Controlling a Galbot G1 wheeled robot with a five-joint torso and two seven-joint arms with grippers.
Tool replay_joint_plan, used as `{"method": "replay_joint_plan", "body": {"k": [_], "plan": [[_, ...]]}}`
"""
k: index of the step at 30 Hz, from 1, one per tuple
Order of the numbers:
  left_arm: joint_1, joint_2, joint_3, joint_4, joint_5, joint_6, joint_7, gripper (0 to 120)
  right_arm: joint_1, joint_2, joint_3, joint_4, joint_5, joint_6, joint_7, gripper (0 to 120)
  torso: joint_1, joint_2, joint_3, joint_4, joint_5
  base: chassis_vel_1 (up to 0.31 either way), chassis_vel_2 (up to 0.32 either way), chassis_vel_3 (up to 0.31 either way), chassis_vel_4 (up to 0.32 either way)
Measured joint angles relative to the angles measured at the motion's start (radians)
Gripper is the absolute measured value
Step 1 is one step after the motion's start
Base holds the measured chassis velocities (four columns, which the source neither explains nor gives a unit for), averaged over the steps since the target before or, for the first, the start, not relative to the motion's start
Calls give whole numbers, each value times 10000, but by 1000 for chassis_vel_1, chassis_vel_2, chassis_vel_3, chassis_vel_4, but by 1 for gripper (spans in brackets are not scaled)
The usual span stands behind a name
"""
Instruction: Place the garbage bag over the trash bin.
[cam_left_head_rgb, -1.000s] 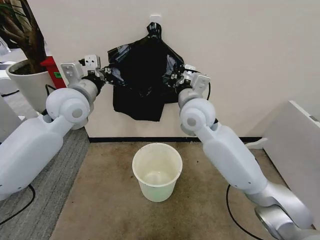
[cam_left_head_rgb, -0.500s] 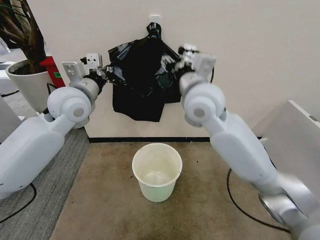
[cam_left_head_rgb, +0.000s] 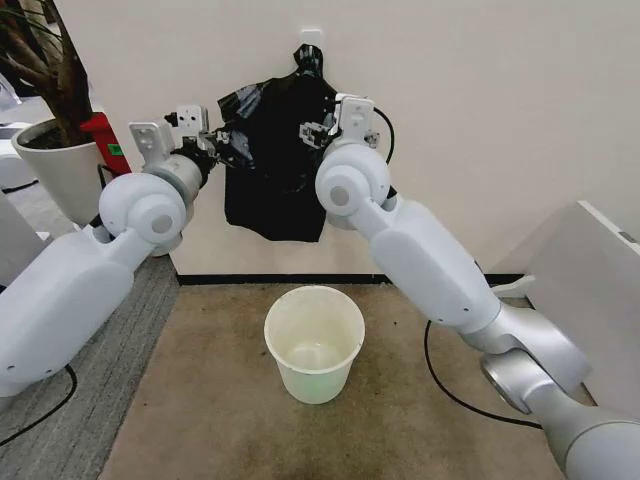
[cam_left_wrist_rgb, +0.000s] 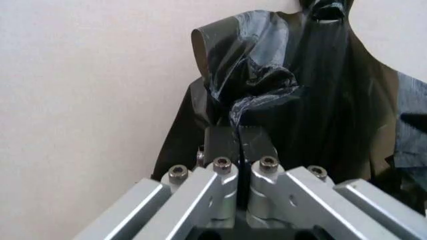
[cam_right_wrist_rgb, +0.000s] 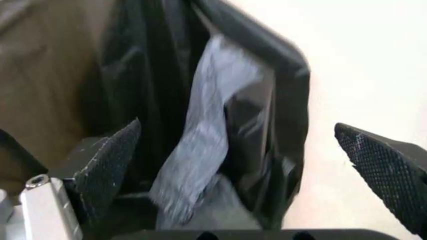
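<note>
Head view is showing the thin glossy black plastic garbage bag hanging on the wall, above the small round cream-white trash bin on the floor. The left tool is pinching its edge; the right tool is gaping around a fold. It looks light, soft, slippery; the rim seems best to grip.

Even bright indoor light; soft shadows; right wrist view blurred.

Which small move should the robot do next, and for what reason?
Probably close the right gripper on the garbage bag: its jaws stand wide open around a fold of the plastic, while the left gripper is already shut on the bag's other edge.
</note>
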Motion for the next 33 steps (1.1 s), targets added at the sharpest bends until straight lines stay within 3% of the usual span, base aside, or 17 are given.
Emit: {"method": "replay_joint_plan", "body": {"k": [9, 23, 24, 27, 33], "plan": [[-22, -58, -1, -1, 9, -1, 8, 0, -242, 270, 208, -306, 490, 488, 298, 100, 0, 0, -1, -1, -1, 0, 0, 0, 0], [157, -14, -87, -47, 28, -27, 4, 0, -488, 34, 431, -399, 249, 816, -207, 51, 0, 0, -1, 0, 1, 0, 0, 0, 0], [158, 7, -103, -43, 28, -29, 4, 0, -508, 3, 435, -373, 203, 843, -259, 42, 0, 0, -1, 0, 1, 0, 0, 0, 0], [159, 25, -132, -26, 28, -32, 4, 0, -533, -42, 436, -339, 81, 888, -374, 36, 0, 0, -1, 0, 1, 0, 0, 0, 0], [214, 30, -191, 29, 11, -70, -5, 0, -641, -215, 438, -264, -425, 1040, -909, 13, 0, 0, -1, 0, -3, 0, 0, 0, 0]]}}
